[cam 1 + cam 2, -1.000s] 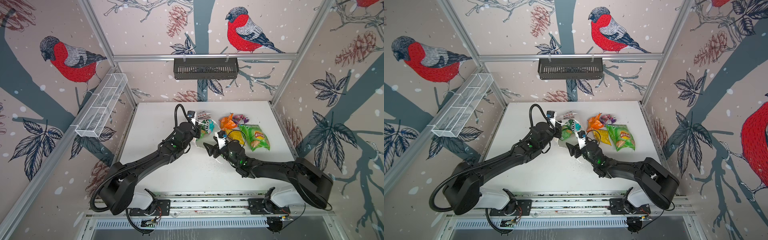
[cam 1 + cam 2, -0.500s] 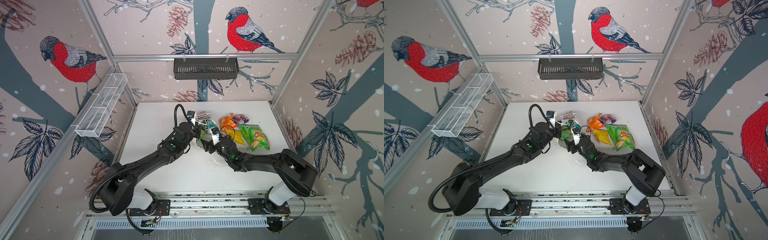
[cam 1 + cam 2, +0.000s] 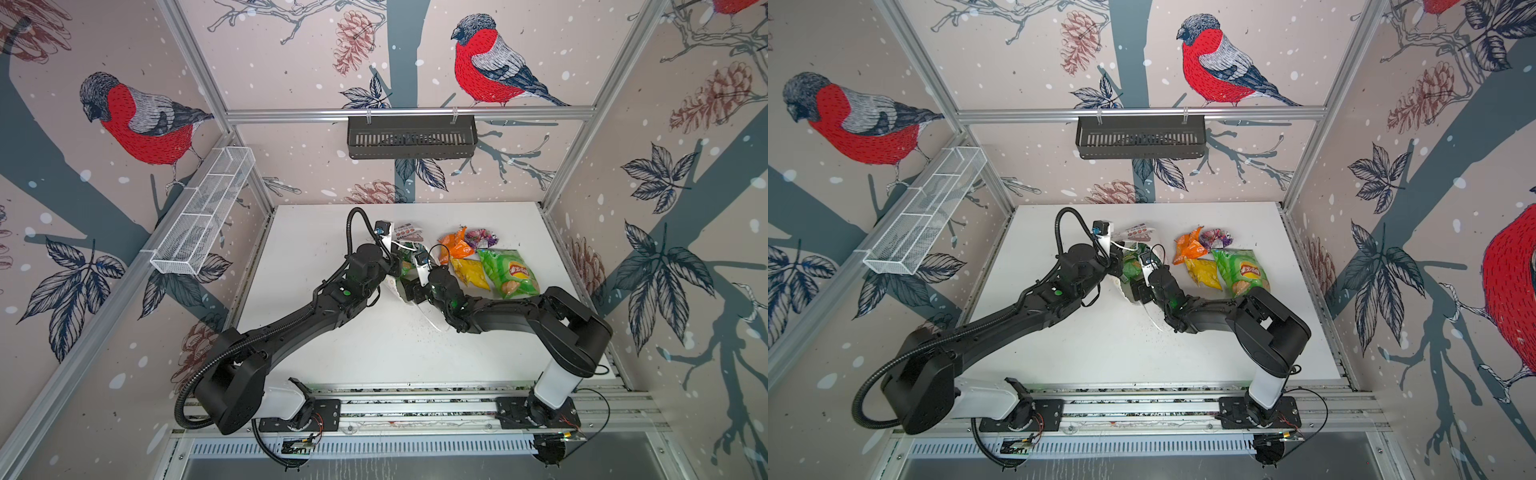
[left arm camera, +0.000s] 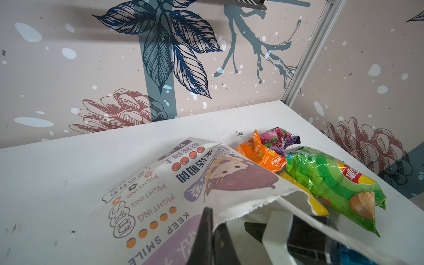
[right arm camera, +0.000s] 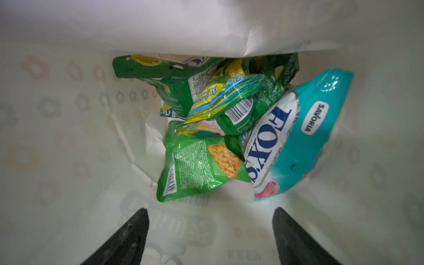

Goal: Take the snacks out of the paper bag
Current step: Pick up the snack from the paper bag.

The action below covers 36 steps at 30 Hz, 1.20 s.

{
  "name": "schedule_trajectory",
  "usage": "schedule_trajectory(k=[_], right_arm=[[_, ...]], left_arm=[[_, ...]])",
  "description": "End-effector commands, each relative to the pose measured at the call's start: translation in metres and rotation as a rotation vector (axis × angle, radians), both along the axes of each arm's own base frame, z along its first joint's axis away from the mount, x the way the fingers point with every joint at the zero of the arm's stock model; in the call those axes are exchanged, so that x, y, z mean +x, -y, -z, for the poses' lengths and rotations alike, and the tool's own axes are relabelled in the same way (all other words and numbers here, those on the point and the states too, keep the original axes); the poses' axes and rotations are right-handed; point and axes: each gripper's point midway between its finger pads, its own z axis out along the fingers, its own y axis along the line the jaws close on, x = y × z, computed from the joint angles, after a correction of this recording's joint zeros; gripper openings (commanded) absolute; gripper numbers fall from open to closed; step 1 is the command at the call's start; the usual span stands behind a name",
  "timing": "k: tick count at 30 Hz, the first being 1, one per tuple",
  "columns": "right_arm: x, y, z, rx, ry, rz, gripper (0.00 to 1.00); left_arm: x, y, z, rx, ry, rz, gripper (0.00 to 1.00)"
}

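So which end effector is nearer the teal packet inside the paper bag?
Right. The right end effector sits open inside the paper bag, facing the teal packet; the left end effector pinches the bag's rim, outside.

White paper bag (image 4: 146, 183) with purple label (image 4: 174, 243), orange packet (image 4: 259, 153), yellow packet (image 3: 469, 272), green chip bag (image 4: 328, 179), teal packet (image 5: 321, 137)

Lab test cell: aluminium frame (image 3: 407, 113), bird-print wall panels (image 3: 291, 62), white tabletop (image 3: 311, 249).
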Motion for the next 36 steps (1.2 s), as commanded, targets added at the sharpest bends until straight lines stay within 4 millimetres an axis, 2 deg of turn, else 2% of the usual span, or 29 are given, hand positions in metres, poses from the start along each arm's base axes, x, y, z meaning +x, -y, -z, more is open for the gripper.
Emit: schedule_trajectory(k=[1,7,16,24,36], right_arm=[[0.009,0.014,0.008,-0.060,-0.006,0.077,0.88],[0.017,0.012,0.002,0.015,-0.003,0.069,0.86],[0.006,-0.009,-0.034,0.226,0.084,-0.056,0.80],[0.018,-0.021,-0.030,0.311,0.106,-0.028,0.77],[0.039,-0.012,-0.035,0.327,0.209,0.146,0.79]], left_arm=[[0.000,0.004,-0.012,-0.042,0.019,0.014,0.00],[-0.002,0.006,-0.005,-0.039,0.002,0.025,0.00],[-0.003,0.000,0.003,-0.012,-0.002,0.003,0.00],[-0.001,0.000,0.004,-0.001,0.005,0.001,0.00],[-0.001,-0.003,0.002,0.010,0.012,-0.012,0.00]])
